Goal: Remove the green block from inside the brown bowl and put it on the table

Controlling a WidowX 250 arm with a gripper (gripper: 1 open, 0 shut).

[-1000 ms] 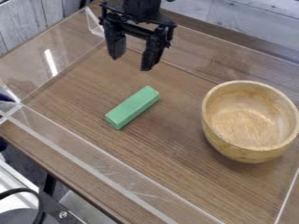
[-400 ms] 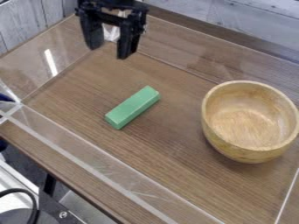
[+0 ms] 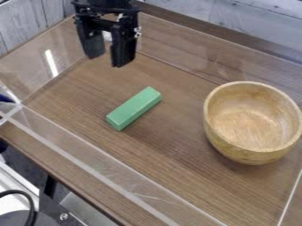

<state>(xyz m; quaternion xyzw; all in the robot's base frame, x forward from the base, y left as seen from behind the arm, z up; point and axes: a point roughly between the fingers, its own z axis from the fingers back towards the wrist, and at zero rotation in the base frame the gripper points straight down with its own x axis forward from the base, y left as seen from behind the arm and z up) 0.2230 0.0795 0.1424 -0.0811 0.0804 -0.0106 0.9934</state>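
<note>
We see the table (image 3: 224, 185) carrying the brown bowl (image 3: 252, 121) at right, empty inside; the green block (image 3: 133, 108) lies flat on the wood well left of it, touching nothing; our gripper (image 3: 105, 51) hangs above the far left, jaws spread and holding nothing; we judge the placing not yet done, so putting the block in the bowl is called for.

The arm above the gripper (image 3: 105, 46) is cut off by the top edge. The table (image 3: 177, 154) runs past the right edge. At the near left corner, a dark object (image 3: 21, 210) is cropped and unidentifiable.
</note>
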